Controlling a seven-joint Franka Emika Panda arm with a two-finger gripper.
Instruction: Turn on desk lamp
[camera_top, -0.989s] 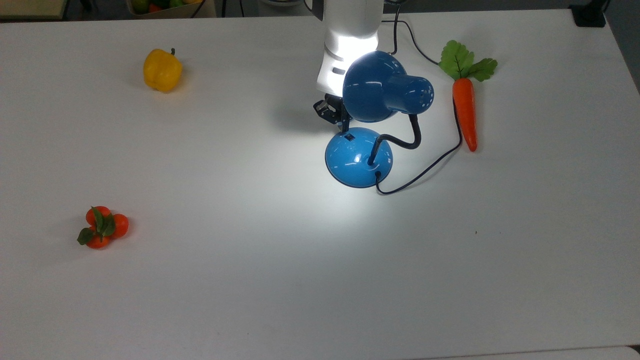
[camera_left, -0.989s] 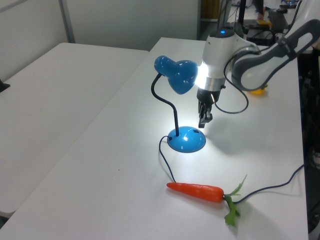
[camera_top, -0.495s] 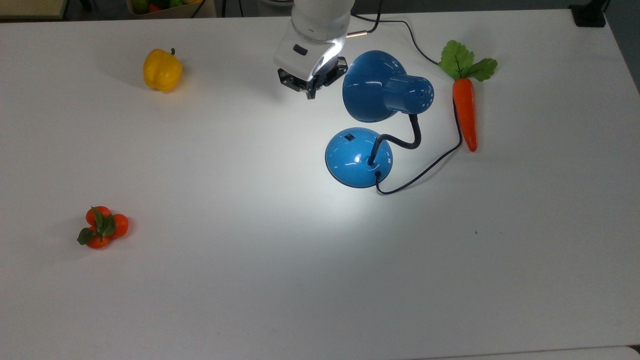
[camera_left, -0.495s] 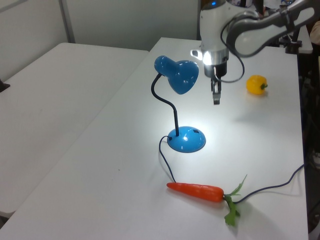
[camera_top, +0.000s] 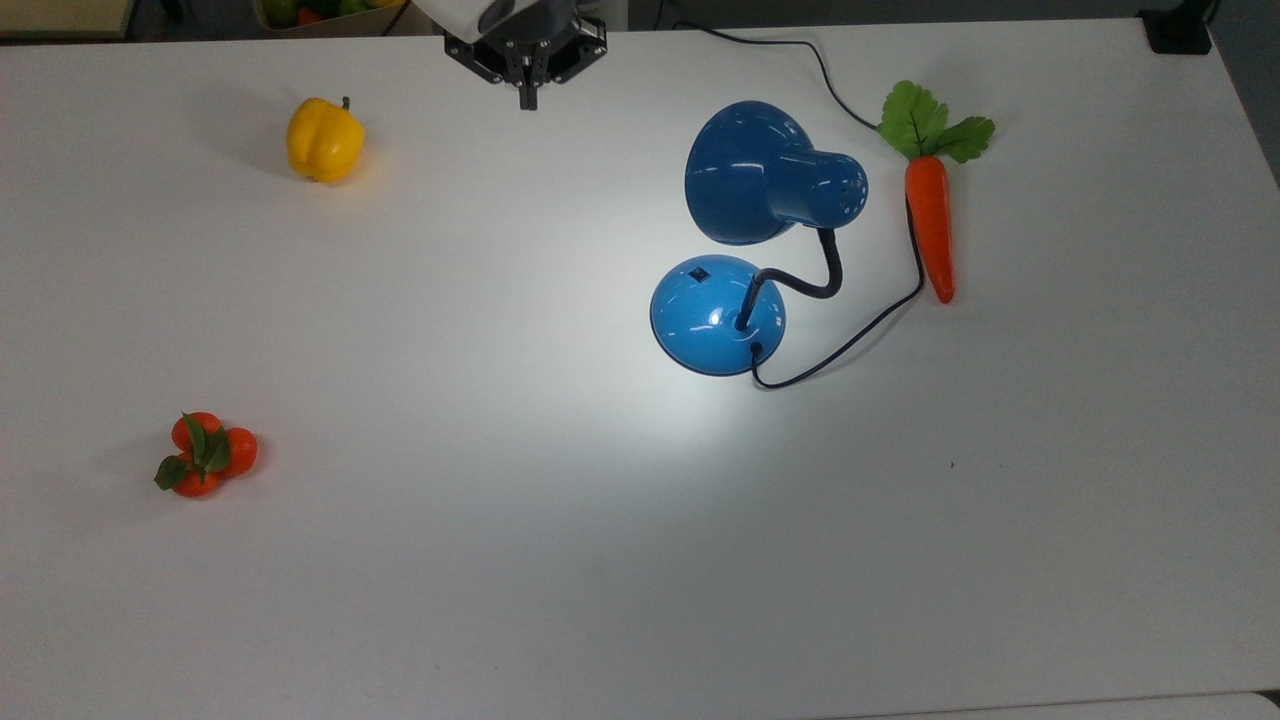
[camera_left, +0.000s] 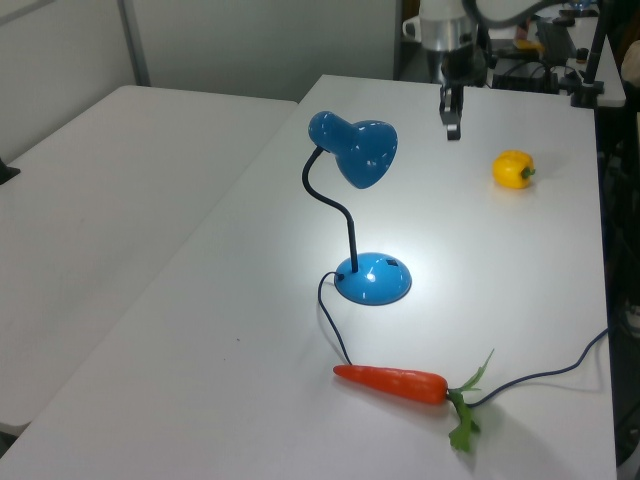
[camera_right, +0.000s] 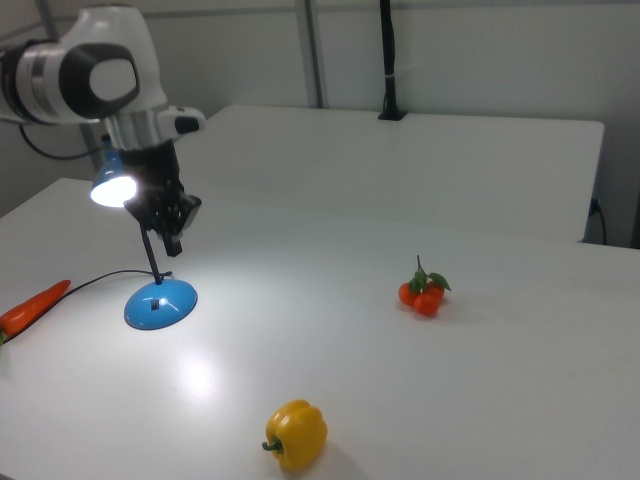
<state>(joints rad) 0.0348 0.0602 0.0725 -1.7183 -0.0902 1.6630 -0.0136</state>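
Observation:
The desk lamp stands lit on the white table, throwing a bright pool of light around its round blue base (camera_top: 700, 330) (camera_left: 373, 282) (camera_right: 160, 303). Its dome shade (camera_top: 760, 170) (camera_left: 360, 150) hangs over the base on a black bendy neck (camera_top: 815, 285). A small black switch (camera_top: 698, 272) sits on the base's top. My gripper (camera_top: 527, 97) (camera_left: 452, 128) (camera_right: 172, 240) is raised well clear of the lamp, toward the top view's upper left, its fingers shut together and holding nothing.
A yellow bell pepper (camera_top: 324, 140) (camera_left: 513, 169) (camera_right: 296, 435) lies left of the gripper in the top view. A carrot (camera_top: 930, 220) (camera_left: 392, 381) lies beside the lamp's cord (camera_top: 850, 340). A tomato cluster (camera_top: 205, 455) (camera_right: 424, 292) sits far left.
My gripper has lifted off from beside the lamp's base and moved away to the top view's upper left. The lamp stays lit and has not moved.

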